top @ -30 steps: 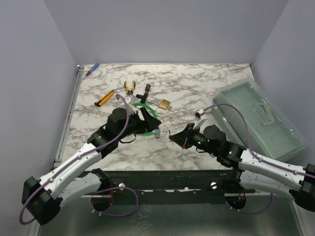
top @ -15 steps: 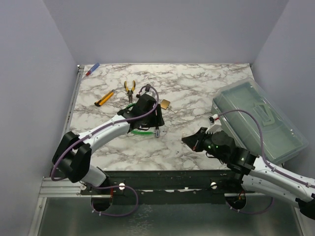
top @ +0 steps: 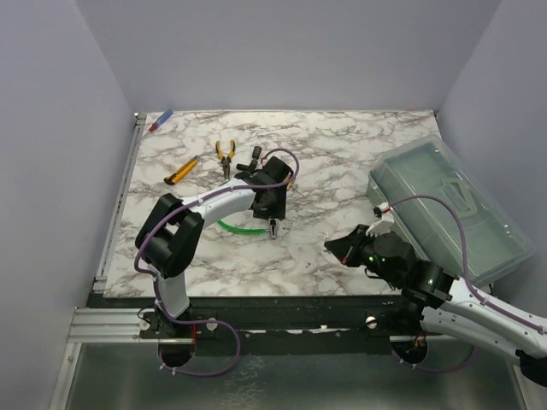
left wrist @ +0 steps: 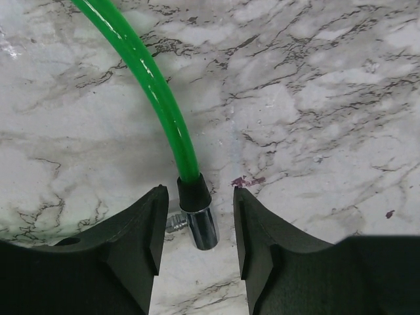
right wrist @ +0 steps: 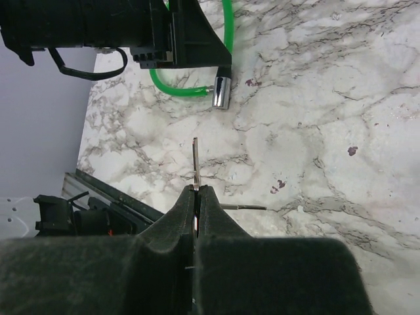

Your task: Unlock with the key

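A green cable with a black collar and a silver metal end lies on the marble table. My left gripper is open, with its fingers on either side of that collar and not touching it; in the top view it sits just above the metal end. My right gripper is shut on a thin metal key, whose blade sticks out past the fingertips. It hovers right of the cable end, near the front edge. A brass padlock is mostly hidden behind the left wrist.
A clear plastic toolbox fills the right side. Yellow pliers, a yellow utility knife, a small black part and a blue-red marker lie at the back left. Purple walls close in the table.
My left arm reached down toward the table, so its gripper now straddles the cable's metal end. My right gripper drew back to the right, still holding the key.
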Robot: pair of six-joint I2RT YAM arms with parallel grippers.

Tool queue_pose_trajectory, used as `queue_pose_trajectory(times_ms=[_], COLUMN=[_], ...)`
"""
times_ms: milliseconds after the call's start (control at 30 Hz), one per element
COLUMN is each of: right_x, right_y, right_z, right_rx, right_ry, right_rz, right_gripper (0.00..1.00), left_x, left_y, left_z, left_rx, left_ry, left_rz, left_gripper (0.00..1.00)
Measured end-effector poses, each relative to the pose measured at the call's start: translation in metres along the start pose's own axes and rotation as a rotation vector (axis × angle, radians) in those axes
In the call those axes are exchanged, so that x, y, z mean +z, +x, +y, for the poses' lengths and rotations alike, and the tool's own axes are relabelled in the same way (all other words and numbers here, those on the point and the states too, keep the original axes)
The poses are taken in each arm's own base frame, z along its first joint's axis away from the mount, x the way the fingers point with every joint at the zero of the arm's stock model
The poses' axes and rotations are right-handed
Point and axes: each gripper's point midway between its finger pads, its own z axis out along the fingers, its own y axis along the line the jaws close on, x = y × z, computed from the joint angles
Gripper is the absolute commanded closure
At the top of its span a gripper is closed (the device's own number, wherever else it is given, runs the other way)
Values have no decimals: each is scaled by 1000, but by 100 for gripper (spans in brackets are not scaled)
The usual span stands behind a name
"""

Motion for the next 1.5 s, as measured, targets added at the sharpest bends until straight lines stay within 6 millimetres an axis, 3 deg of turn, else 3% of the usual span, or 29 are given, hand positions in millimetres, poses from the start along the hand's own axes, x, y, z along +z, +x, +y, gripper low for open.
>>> queue_pose_trajectory(times_ms=[367, 700, 800, 1000, 1500], right_x=[-1, -2, -2, -1, -4], right_y=[2, 5, 5, 5, 3], right_z=[-7, -12, -12, -12, -13], right_rx=[-7, -15, -15, -16, 16], right_ry=[27, 46, 47, 48, 51], right_rz=[3, 16, 15, 15, 8], right_gripper=[99, 99, 99, 99, 99], left_x=[22, 23, 24, 24, 23], left_y=[19, 24, 26, 28, 24], left_z=[10, 6, 3, 1, -4], left_rx=[12, -35, -47, -67, -123], left_ry=[-59, -65, -65, -80, -82], left_rz=[96, 106, 107, 103, 80], left_gripper=[57, 57, 65, 98, 100])
